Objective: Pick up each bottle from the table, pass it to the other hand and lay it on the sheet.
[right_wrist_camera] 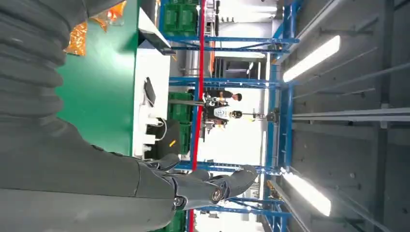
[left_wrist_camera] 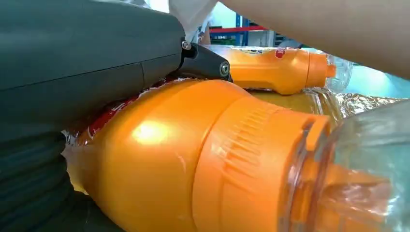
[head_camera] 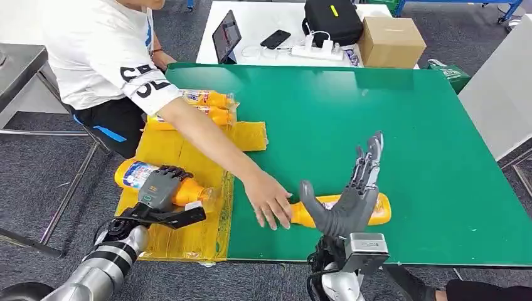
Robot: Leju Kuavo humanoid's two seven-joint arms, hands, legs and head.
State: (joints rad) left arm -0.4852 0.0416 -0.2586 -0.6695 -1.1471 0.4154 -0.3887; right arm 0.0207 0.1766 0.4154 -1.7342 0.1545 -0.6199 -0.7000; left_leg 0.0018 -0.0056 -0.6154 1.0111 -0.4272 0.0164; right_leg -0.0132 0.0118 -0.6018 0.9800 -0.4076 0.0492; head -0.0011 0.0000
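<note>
left hand (head_camera: 162,188) lies over an orange bottle (head_camera: 135,175) on the yellow sheet (head_camera: 188,241), fingers curled round its body. right hand (head_camera: 351,194) stands upright above the green tabletop (head_camera: 376,106), fingers spread and holding nothing. just behind it another orange bottle (head_camera: 332,210) lies on the tabletop, a person's hand (head_camera: 268,199) touching its end. two more bottles (head_camera: 210,106) lie at the sheet's far end.

The head view looks down and forward over the flat green table (head_camera: 389,157). The left wrist view sits tight against an orange plastic bottle (left_wrist_camera: 193,159), also visible from above (head_camera: 150,182). The right wrist view, turned sideways, looks across the same table (right_wrist_camera: 101,92) toward blue metal racking (right_wrist_camera: 275,87).
</note>
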